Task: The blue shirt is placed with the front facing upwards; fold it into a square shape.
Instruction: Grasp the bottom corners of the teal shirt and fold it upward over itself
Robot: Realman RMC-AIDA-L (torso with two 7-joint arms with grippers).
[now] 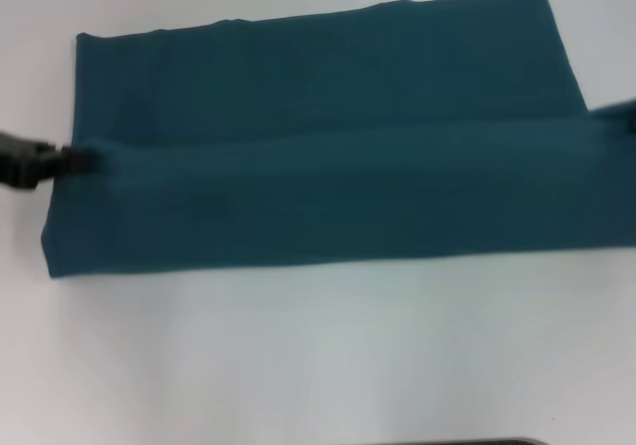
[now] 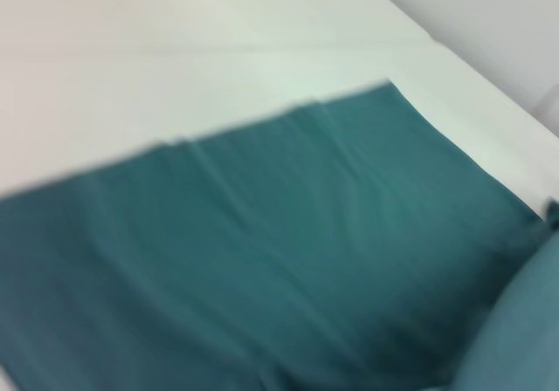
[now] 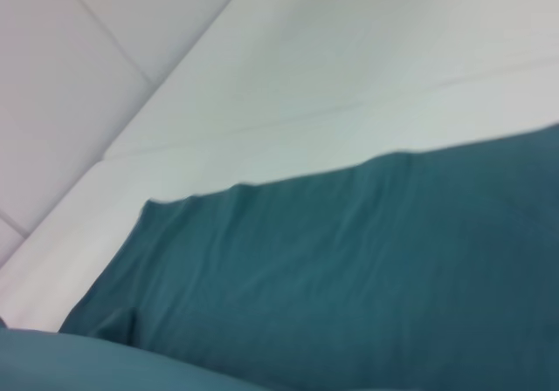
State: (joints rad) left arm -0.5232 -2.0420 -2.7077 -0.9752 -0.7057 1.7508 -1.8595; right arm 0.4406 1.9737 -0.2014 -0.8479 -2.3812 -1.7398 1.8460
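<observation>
**A:** Look at the blue shirt (image 1: 318,137) on the white table (image 1: 318,356). It lies as a long band running left to right, with plain cloth on top and no lettering showing. You've got a near panel up in the air, still being carried over toward the middle, its edge running along the length of the band.

**B:** So the lengthwise folding looks well under way. Where's your left gripper (image 1: 62,160)?

**A:** At the left end, right at the level of that fold edge, its dark tip touching the cloth. It's pinching the shirt there, with the fingers clamped.

**B:** And the right gripper (image 1: 628,115)?

**A:** Only a dark sliver at the right edge of the head view, level with the same fold line. It grips the shirt's right end. The wrist views show just teal fabric (image 2: 262,260) and table (image 3: 349,68), with no fingers in sight.

**B:** What's left, by your reckoning?

**A:** Plenty. This is a wide rectangle, not a square. I'd judge you need to settle this long fold flat, then bring the left and right ends across each other to shorten it.

**B:** Any wrinkles to worry about?

**A:** The far panel looks fairly smooth, with soft creases only.
</observation>
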